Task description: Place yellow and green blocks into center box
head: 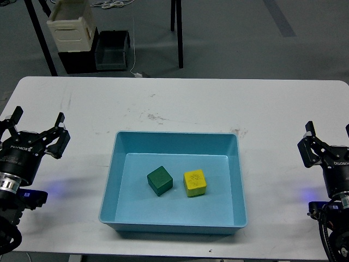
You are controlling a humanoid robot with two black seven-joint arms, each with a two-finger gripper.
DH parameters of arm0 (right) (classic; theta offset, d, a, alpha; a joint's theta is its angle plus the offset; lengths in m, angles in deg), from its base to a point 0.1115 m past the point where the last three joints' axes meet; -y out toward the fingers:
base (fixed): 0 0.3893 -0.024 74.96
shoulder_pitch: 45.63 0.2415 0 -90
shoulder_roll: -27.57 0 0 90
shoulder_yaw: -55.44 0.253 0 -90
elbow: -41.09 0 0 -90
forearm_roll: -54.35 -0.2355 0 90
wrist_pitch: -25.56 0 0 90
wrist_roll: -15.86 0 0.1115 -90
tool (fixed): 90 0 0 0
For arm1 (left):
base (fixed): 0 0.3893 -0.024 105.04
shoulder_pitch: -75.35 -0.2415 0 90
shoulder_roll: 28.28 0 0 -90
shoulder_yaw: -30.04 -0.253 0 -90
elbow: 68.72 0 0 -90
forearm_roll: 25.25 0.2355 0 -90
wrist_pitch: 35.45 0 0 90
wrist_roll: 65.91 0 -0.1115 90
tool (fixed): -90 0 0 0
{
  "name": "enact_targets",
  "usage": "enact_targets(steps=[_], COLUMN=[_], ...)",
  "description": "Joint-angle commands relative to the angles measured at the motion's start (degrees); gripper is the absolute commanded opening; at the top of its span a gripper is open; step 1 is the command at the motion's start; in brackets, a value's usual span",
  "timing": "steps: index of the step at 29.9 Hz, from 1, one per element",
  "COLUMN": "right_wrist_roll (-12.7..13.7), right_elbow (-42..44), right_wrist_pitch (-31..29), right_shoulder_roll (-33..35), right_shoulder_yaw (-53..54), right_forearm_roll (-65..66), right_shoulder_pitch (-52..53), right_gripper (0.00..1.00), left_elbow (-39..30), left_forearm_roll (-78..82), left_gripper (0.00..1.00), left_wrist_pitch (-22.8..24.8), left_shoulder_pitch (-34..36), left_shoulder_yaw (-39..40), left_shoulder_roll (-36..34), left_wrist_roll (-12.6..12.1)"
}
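Left end effector [37, 131] spread open over the white worktop [180, 103], empty. Right end effector [329, 143] likewise open, empty. Between them, inside the shallow light-blue plastic tray [112, 185]: dark green cube [160, 180] just beside bright yellow cube [194, 183].

A dark green cube [160, 180] and a bright yellow cube [194, 183], faintly marked on top, are seen in a light-blue tray [172, 140]; the table [180, 103] is white.

White lettering marks the left gripper [37, 126] body and the right gripper [329, 141] body, too small to read; yellow block [194, 183] markings illegible.
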Motion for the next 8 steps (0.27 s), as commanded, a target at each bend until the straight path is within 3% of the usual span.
enact_targets(steps=[1, 8], right_wrist_roll=[-0.1, -0.1], right_elbow=[0.1, 0.3], right_wrist_pitch=[-2.1, -5.4], right_shoulder_roll=[0.0, -0.1], right_shoulder_yaw=[-0.4, -1.2], right_forearm_roll=[0.1, 0.2], right_shoulder_pitch=[-1.0, -2.0], right_gripper=[1.0, 1.0], left_elbow=[-0.3, -0.5], left_forearm_roll=[-1.0, -1.0], left_gripper=[1.0, 1.0], left_wrist_pitch=[0.2, 0.2], left_shoulder_pitch=[-2.0, -1.9], left_shoulder_yaw=[0.1, 0.2], left_shoulder_roll=[0.2, 0.3], left_wrist_roll=[0.0, 0.0])
